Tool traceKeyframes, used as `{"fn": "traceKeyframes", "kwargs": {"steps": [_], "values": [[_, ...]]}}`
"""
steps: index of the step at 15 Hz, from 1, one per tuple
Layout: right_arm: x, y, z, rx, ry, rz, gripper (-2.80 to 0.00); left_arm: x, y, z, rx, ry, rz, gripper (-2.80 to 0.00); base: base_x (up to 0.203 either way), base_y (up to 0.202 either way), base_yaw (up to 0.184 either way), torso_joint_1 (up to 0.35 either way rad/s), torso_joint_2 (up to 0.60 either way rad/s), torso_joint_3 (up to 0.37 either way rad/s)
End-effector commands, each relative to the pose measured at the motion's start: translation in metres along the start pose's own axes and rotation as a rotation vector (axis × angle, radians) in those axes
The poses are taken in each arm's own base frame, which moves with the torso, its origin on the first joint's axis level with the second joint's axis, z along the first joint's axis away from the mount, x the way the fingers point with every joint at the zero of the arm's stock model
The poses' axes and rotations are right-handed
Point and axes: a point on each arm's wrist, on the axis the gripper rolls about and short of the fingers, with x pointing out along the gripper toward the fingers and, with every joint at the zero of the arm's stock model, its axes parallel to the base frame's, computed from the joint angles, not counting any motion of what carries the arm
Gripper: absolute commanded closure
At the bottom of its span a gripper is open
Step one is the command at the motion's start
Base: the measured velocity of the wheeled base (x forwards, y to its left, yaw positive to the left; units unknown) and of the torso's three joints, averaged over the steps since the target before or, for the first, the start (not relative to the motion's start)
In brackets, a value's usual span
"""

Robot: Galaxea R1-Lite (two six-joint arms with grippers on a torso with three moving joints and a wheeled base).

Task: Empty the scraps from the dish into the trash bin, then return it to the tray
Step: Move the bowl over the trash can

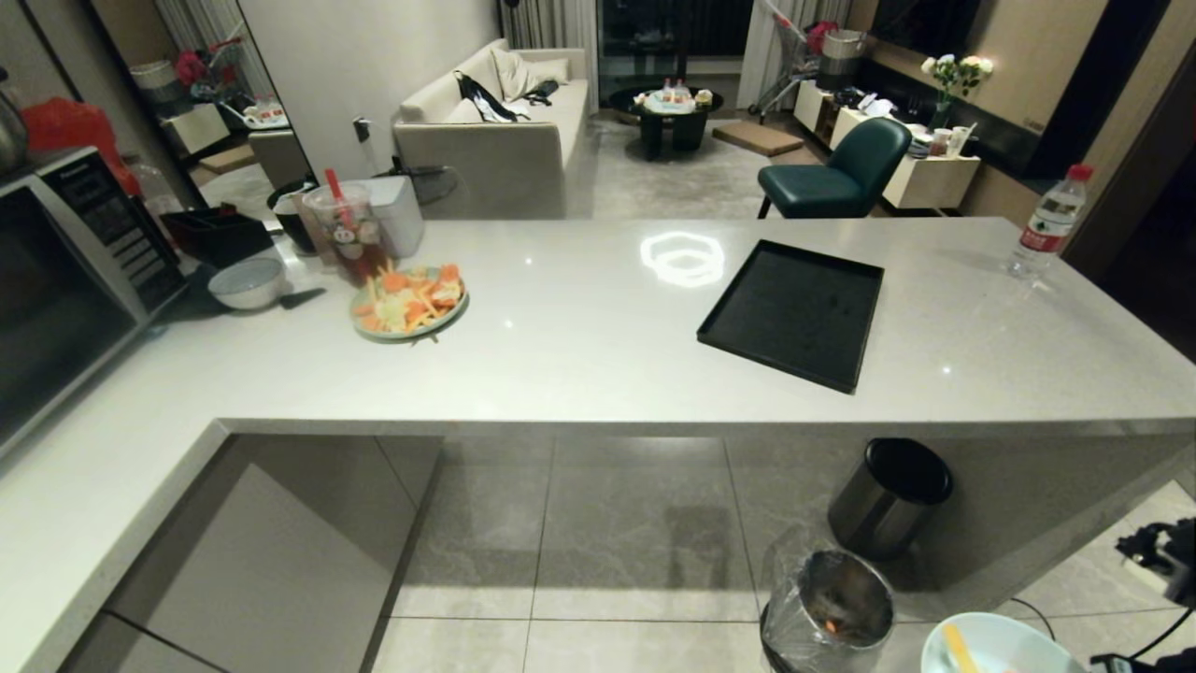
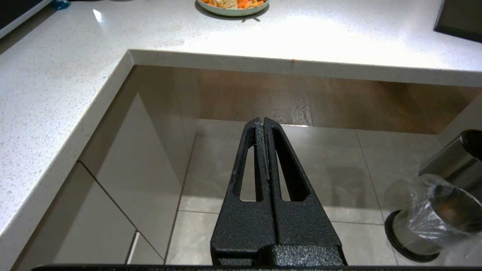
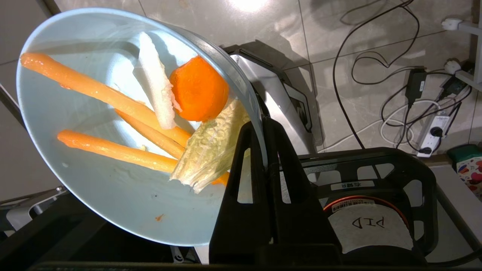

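Note:
The dish (image 1: pixel 995 645), a small light-blue bowl, hangs low over the floor at the bottom right of the head view, just right of the trash bin (image 1: pixel 827 612) and not above its mouth. My right gripper (image 3: pixel 262 122) is shut on the dish's (image 3: pixel 94 195) rim. The scraps (image 3: pixel 113 98) lie inside: orange sticks, a carrot round (image 3: pixel 199 88) and a pale cabbage leaf (image 3: pixel 211 150). The black tray (image 1: pixel 794 313) sits bare on the counter. My left gripper (image 2: pixel 262 120) is shut on nothing, parked above the floor, with the trash bin (image 2: pixel 433 222) off to its side.
A black-topped steel bin (image 1: pixel 888 500) stands under the counter behind the lined one. On the counter are a plate of carrot slices (image 1: pixel 408 301), a grey-white bowl (image 1: pixel 248 282), a drink cup (image 1: pixel 346 229), a microwave (image 1: pixel 65 280) and a water bottle (image 1: pixel 1051 220). Cables (image 3: pixel 395 94) trail on the floor.

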Motion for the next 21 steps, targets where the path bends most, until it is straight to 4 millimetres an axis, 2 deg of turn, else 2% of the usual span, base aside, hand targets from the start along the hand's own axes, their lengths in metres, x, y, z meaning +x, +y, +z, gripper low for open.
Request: {"fn": "traceKeyframes", "kwargs": {"steps": [1, 3, 11, 21], "values": [[-0.0009, -0.0008, -0.0013, 0.002, 0.001, 0.0, 0.0, 0.0001, 0.0, 0.0001, -0.001, 0.001, -0.001, 0.0, 0.0, 0.0, 0.0, 0.0, 0.0, 0.0], [-0.0013, -0.0016, -0.0027, 0.0, 0.0, 0.001, 0.0, 0.0, 0.0, 0.0, -0.001, 0.0, -0.001, 0.0, -0.008, 0.001, -0.043, 0.005, 0.0, 0.002], [-0.0024, -0.0016, -0.0028, -0.001, -0.011, 0.006, 0.0, 0.0001, 0.0, 0.0001, -0.001, 0.0, 0.001, 0.0, 0.001, 0.01, -0.173, 0.002, 0.0, 0.003], [-0.001, -0.0025, -0.0037, 0.003, -0.002, 0.0, 0.0, 0.0001, 0.0, 0.0001, -0.001, 0.001, -0.001, 0.0, 0.0, 0.0, 0.0, 0.0, 0.0, 0.0]]}}
